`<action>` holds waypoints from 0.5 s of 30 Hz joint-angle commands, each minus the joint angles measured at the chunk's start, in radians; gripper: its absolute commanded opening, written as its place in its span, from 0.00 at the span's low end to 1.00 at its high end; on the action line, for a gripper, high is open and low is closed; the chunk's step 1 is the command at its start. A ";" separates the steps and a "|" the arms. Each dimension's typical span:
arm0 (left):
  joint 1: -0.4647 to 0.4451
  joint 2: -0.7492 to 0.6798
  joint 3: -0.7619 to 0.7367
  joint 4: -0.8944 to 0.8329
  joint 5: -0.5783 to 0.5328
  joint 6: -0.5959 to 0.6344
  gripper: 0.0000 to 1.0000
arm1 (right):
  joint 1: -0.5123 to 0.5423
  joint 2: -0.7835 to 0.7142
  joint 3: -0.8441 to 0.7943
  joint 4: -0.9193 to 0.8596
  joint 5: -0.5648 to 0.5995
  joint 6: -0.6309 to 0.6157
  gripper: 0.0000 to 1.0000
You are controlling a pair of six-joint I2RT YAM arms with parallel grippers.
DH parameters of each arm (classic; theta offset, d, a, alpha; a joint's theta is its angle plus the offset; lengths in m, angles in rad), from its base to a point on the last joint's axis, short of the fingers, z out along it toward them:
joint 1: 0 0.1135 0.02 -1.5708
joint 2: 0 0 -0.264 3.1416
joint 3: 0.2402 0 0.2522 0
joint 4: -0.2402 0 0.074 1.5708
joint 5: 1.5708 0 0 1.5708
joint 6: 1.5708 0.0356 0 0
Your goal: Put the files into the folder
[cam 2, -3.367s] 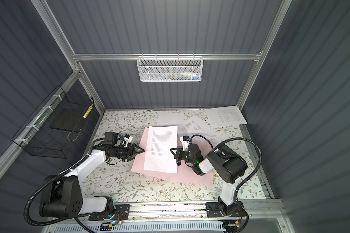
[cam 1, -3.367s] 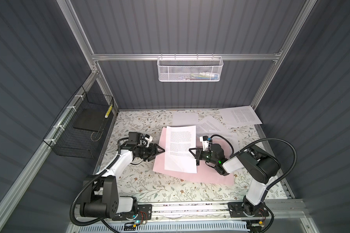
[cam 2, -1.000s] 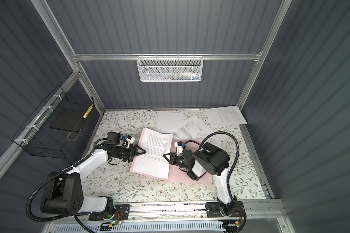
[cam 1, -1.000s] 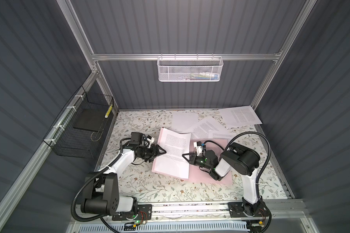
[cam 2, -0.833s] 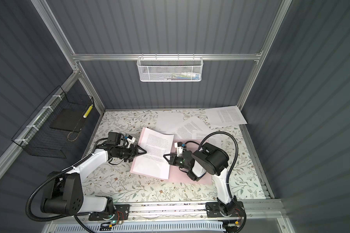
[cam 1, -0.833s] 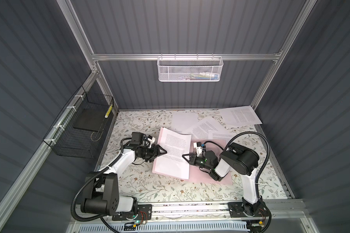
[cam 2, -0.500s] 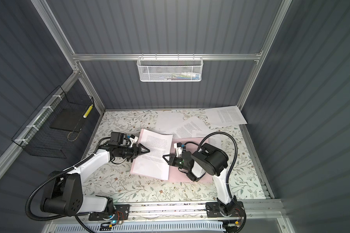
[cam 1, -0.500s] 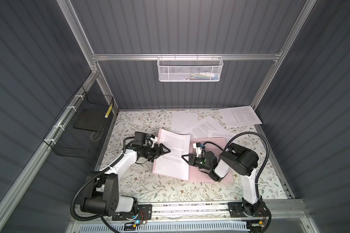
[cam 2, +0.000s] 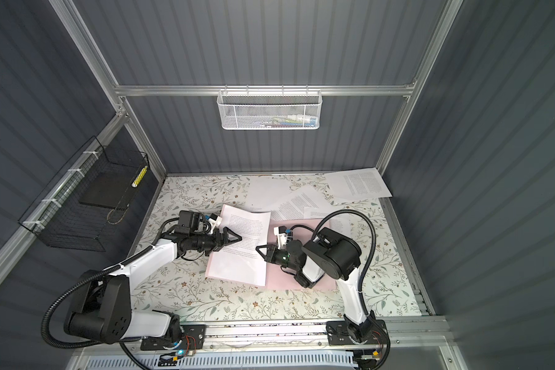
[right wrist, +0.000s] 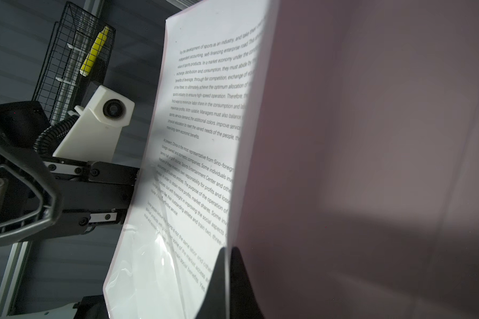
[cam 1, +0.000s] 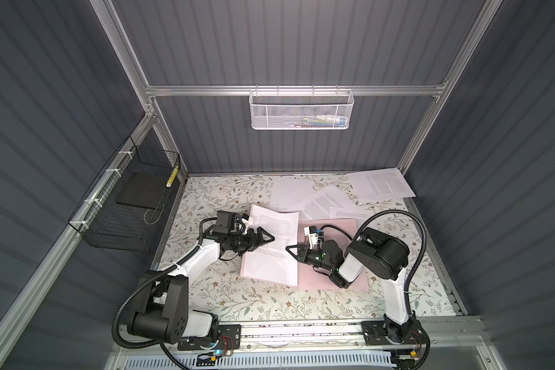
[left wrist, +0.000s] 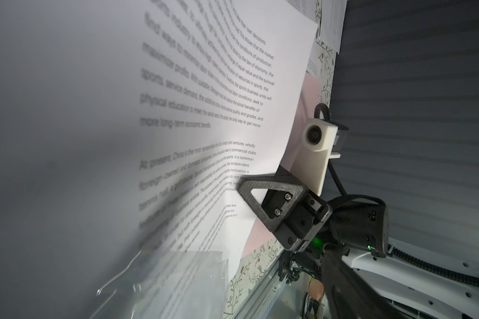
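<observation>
Our left fingers [cam 1: 268,238] have spread wide, releasing the printed sheet [cam 1: 274,259], which now lies on the pink folder's [cam 1: 332,226] nine-o'clock half, mid bench [cam 1: 237,301]. Right fingers [cam 1: 289,248] pinch its three-o'clock edge. We judge it light, floppy, slick: grip edges only.

A sheet [cam 1: 269,259] lies on the folder's [cam 1: 334,227] left half. Loose sheets [cam 1: 321,201] overlap just behind the folder, with a corner sheet [cam 1: 382,187] farther back to its right. Well left of the folder hangs a basket [cam 1: 119,221] holding a slab [cam 1: 140,193].
</observation>
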 commanded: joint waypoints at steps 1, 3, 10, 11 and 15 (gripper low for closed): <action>-0.010 0.016 -0.007 0.009 0.018 -0.011 0.93 | 0.009 0.021 0.017 0.026 0.001 0.005 0.00; -0.012 0.016 -0.008 0.014 0.017 -0.012 0.93 | 0.012 0.022 0.019 0.027 0.008 0.006 0.00; -0.020 0.018 -0.013 0.027 0.011 -0.022 0.93 | 0.025 0.029 0.010 0.026 0.104 0.041 0.00; -0.021 0.019 -0.013 0.029 0.011 -0.022 0.93 | 0.026 0.028 0.003 0.026 0.120 0.043 0.00; -0.024 0.018 -0.017 0.031 0.010 -0.023 0.93 | 0.026 0.021 -0.019 0.020 0.167 0.053 0.00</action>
